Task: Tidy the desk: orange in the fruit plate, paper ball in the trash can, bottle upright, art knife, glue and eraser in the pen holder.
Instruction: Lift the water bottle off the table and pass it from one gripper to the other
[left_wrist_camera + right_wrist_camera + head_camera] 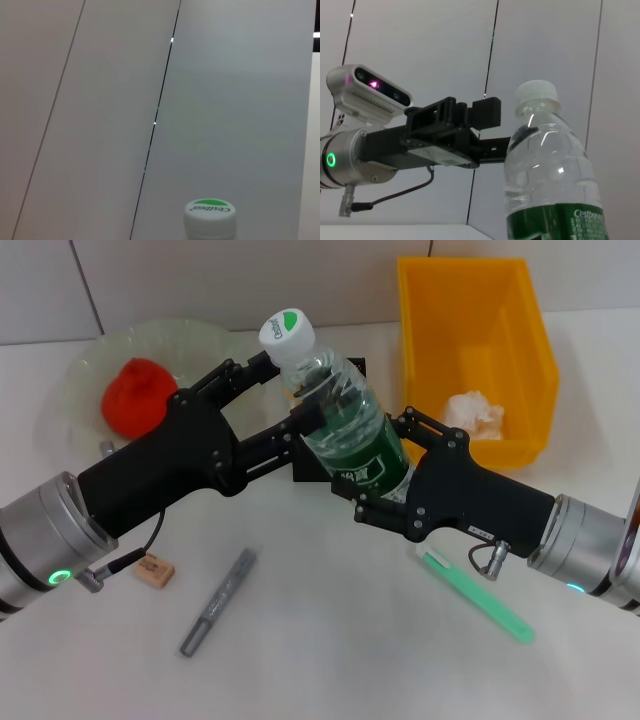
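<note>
Nearby, eraser (154,571), marker (218,601), green stick (476,595).

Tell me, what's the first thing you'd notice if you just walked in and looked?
Right in the middle, two black grippers, the left gripper and the right gripper, close on a clear plastic water bottle with a green label and white cap, holding it nearly upright. Behind it on the right sits a bright yellow plastic bin with a crumpled white paper ball inside. On the left, a red-orange fruit rests in a clear glass plate.
</note>
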Controlling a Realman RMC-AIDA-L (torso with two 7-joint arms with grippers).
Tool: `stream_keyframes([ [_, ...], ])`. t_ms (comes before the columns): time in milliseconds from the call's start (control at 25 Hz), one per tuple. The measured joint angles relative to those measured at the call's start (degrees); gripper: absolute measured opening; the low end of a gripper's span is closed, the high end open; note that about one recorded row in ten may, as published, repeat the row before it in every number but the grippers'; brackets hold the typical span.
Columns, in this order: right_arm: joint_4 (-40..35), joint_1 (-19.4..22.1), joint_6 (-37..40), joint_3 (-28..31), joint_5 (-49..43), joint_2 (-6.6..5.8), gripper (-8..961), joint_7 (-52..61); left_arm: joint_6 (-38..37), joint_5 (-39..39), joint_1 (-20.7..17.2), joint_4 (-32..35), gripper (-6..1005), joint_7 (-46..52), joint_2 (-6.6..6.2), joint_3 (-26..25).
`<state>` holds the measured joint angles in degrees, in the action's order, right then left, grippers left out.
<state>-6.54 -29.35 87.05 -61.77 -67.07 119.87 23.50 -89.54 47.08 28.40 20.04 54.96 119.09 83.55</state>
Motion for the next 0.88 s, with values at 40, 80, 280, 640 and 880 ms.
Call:
stream_keyframes([
  [40,0.11,-0.01,-0.03,-0.01,0.00,0.01,769,0.00,0.13,-0.12,0.03,0.00,753,0.19,0.00,0.00],
  [80,0.25,0.00,-0.06,-0.02,0.00,0.01,769,-0.01,0.34,-0.24,0.08,0.00,753,0.49,0.00,-0.02],
  [280,0.70,-0.01,-0.29,-0.10,0.00,0.01,769,-0.04,1.05,-0.38,0.39,0.00,753,1.91,0.05,-0.31],
  [640,1.16,-0.04,-0.74,-0.91,-0.02,0.01,770,-0.04,1.04,-0.50,0.42,0.05,752,1.86,0.09,-0.51],
  [880,1.37,-0.13,-0.77,-0.93,-0.05,0.01,770,-0.04,1.03,-0.50,0.44,0.52,751,1.76,0.09,-0.14],
])
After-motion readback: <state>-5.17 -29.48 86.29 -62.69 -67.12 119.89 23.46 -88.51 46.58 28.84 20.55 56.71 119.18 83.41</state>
